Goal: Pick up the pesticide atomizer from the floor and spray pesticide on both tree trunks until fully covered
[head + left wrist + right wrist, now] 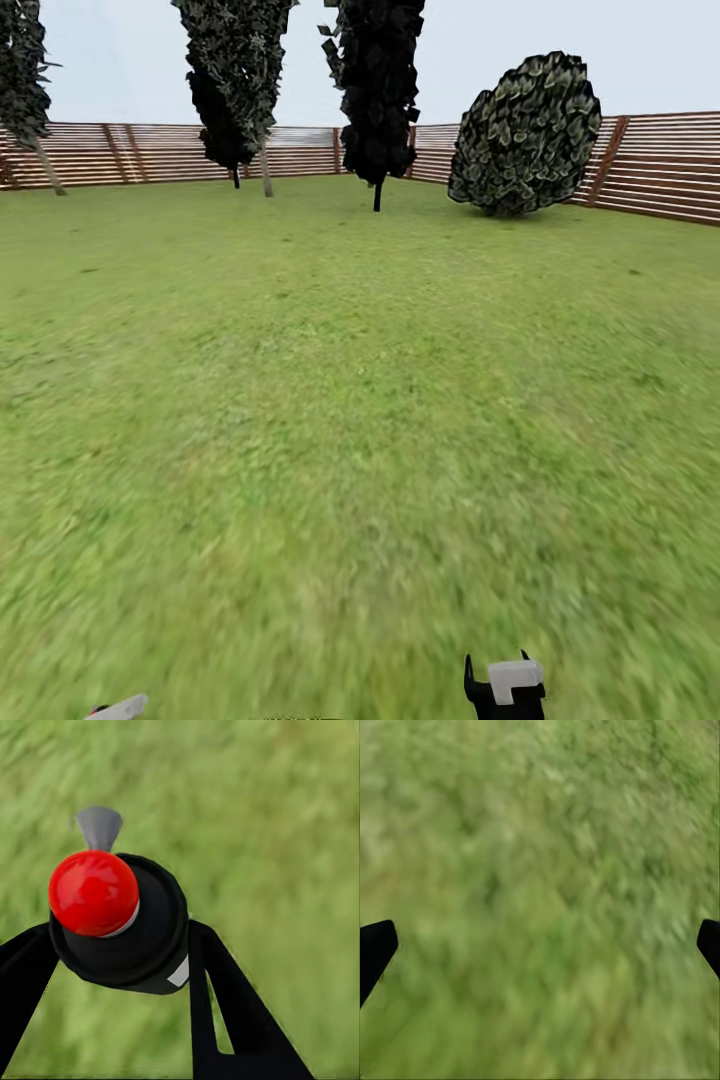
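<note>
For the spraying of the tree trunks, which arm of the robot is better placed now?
The left. Its tool is shut on the sprayer, red cap and nozzle showing. The right tool is open and empty over the grass. No thick trunk is in view yet.

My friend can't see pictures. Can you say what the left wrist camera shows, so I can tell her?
The left gripper holds a black pesticide atomizer with a round red cap and a small grey nozzle, its black jaws closed on either side of the bottle. Behind it is blurry green grass.
</note>
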